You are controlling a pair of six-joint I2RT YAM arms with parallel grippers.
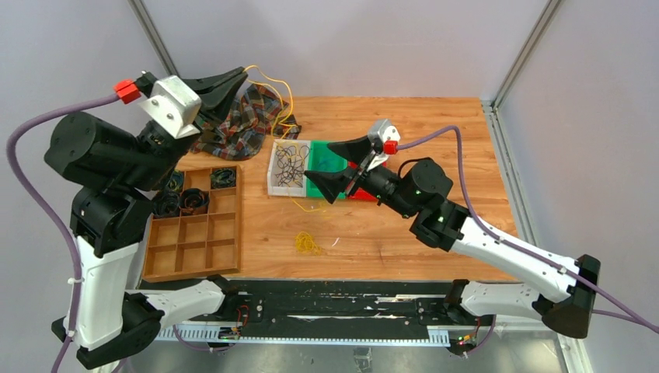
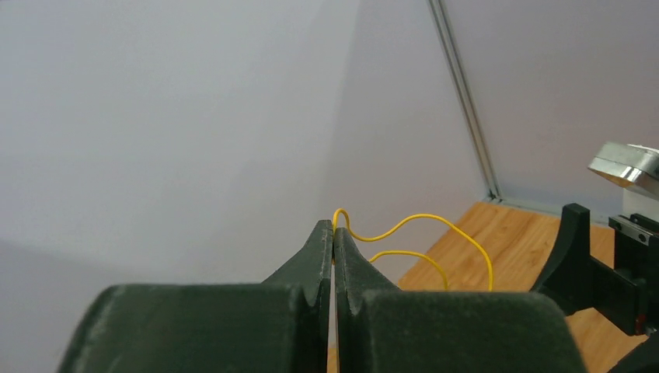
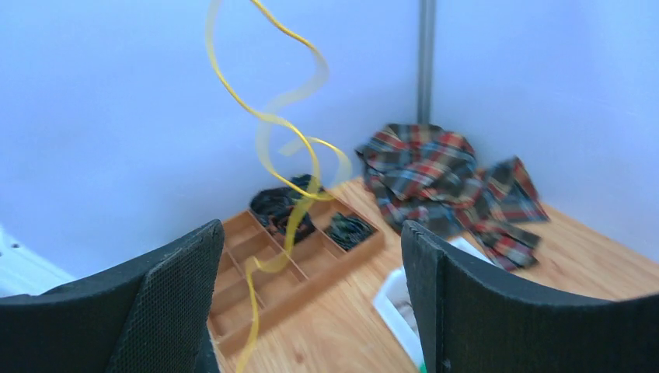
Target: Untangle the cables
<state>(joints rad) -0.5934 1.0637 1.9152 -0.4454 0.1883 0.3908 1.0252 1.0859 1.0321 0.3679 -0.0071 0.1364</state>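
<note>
Up in the far-left corner, the left gripper point(image 1: 242, 74) point(image 2: 333, 230) is raised high, its dark jaws pinched flat together on a thin yellow cable point(image 2: 423, 216) point(image 3: 268, 118). The strand comes out of the fingertips in a small hump and arcs away to the right. Then it droops in loose curls towards the far side of the wooden table point(image 1: 404, 225), beside the crumpled plaid cloth point(image 1: 241, 120). Its length runs mostly up and down, high end at the left gripper, low end near the tabletop. I cannot tell exactly where that low end stops.

The right gripper point(image 1: 317, 159) point(image 3: 311, 241) hangs over the middle of the table, pointing left, with its jaws spread wide and nothing between the pads. From its wrist camera the yellow cable spirals down in front of the gap, nearer the left finger point(image 3: 175, 272).

More cables lie below. A tangle of thin black loops point(image 1: 290, 165) sits in a shallow white tray point(image 1: 273, 186), and a small yellow coil point(image 1: 307, 243) lies on the bare wood nearer the arms. To the left, a wooden compartment box point(image 1: 237, 217) holds dark coiled bundles point(image 1: 193, 200) in its far cells.
</note>
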